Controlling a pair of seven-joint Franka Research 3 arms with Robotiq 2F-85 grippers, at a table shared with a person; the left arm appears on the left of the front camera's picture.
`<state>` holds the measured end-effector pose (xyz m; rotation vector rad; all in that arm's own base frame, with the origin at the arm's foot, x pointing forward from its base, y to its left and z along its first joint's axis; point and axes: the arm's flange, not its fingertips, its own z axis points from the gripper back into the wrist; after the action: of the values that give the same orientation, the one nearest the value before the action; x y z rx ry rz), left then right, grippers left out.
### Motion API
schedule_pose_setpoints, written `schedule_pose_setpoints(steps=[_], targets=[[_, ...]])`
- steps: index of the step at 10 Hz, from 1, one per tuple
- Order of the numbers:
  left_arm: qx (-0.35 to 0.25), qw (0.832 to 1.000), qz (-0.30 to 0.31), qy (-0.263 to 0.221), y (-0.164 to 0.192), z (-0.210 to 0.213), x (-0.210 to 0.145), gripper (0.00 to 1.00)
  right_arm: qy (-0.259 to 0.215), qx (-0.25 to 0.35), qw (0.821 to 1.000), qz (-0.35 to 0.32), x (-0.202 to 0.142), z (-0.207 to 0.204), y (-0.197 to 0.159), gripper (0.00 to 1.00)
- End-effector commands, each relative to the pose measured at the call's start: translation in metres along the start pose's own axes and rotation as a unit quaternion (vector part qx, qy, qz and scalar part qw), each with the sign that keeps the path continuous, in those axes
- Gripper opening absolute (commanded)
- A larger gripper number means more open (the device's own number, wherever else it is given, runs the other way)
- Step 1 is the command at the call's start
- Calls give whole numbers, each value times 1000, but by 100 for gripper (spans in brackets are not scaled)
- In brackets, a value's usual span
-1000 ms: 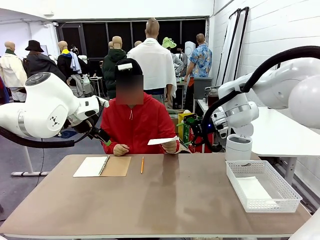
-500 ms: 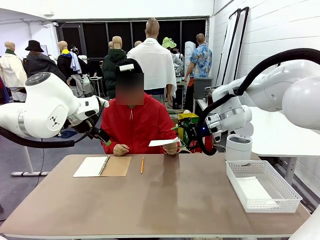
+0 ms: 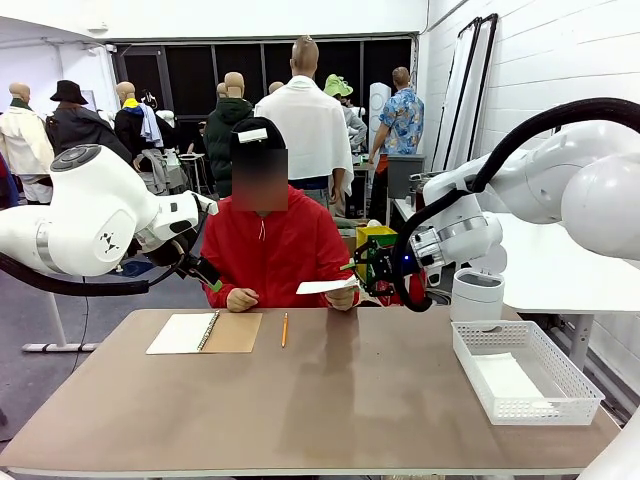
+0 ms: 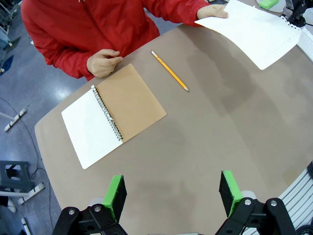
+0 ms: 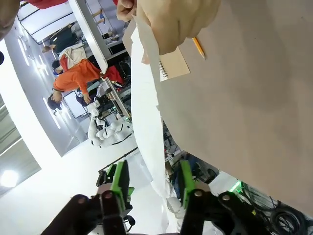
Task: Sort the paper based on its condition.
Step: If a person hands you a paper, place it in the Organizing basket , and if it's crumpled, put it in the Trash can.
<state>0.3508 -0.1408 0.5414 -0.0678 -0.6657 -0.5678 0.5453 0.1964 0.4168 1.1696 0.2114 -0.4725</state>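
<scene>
A person's hand (image 3: 343,294) holds a smooth white sheet of paper (image 3: 325,285) above the table's far edge. My right gripper (image 3: 362,268) has come to that sheet from the right. In the right wrist view the paper's (image 5: 146,112) edge runs between the two green pads of the right gripper (image 5: 152,181). The jaws are partly closed, with a gap still on one side. My left gripper (image 4: 171,193) hangs open high over the left of the table with nothing between its fingers. It looks down on the sheet (image 4: 254,29).
A white mesh basket (image 3: 500,328) stands at the right with a white sheet (image 3: 505,378) lying in it. An open spiral notebook (image 3: 205,332) and a pencil (image 3: 284,329) lie at the far left of the brown table, in front of the person.
My right gripper has moved left to the held sheet, and its jaws have narrowed around the sheet's edge. The left arm has not moved.
</scene>
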Motion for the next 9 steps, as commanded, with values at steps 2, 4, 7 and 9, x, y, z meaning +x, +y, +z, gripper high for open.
schedule_pose_setpoints(steps=[2, 4, 7, 9], targets=[[0, 1000, 1, -2, 1, 0, 0, 100, 9, 2, 1000, -16, 5, -1, 8, 0], [0, 1000, 1, -2, 1, 0, 0, 100, 11, -5, 1000, -20, 5, -3, 7, 0], [0, 1000, 1, -2, 1, 0, 0, 100, 29, -4, 999, -21, 1, -4, 9, 0], [0, 1000, 1, -2, 1, 0, 0, 100, 42, 1, 999, -21, 0, -3, 9, 0]])
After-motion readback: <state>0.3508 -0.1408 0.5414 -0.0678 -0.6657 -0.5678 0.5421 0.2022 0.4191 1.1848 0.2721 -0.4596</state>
